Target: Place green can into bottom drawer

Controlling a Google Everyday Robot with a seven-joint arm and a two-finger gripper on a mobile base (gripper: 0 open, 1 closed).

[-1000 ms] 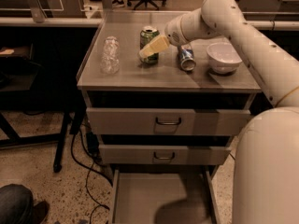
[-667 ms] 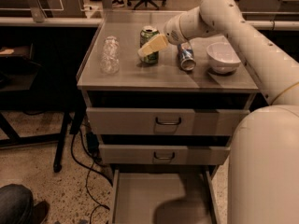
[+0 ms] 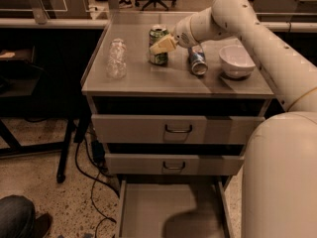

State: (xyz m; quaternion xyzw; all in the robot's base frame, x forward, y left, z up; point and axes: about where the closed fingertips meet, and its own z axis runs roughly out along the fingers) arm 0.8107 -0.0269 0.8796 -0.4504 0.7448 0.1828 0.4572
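The green can (image 3: pixel 158 32) stands upright on the cabinet top (image 3: pixel 148 81), towards the back middle. My gripper (image 3: pixel 162 45) reaches in from the right at the can's height. Its pale tip lies across the front of the can's upper half and hides part of it. The bottom drawer (image 3: pixel 163 202) is pulled out at the foot of the cabinet. Its flat grey floor is bare, with the arm's shadow on its right part.
A blue-and-silver can (image 3: pixel 198 61) lies on its side right of the green can. A white bowl (image 3: pixel 237 59) sits further right. A clear plastic bottle (image 3: pixel 117 58) lies at the left. The two upper drawers (image 3: pixel 178 129) are closed. Cables (image 3: pixel 91 182) and a person's leg (image 3: pixel 15 217) are on the floor at left.
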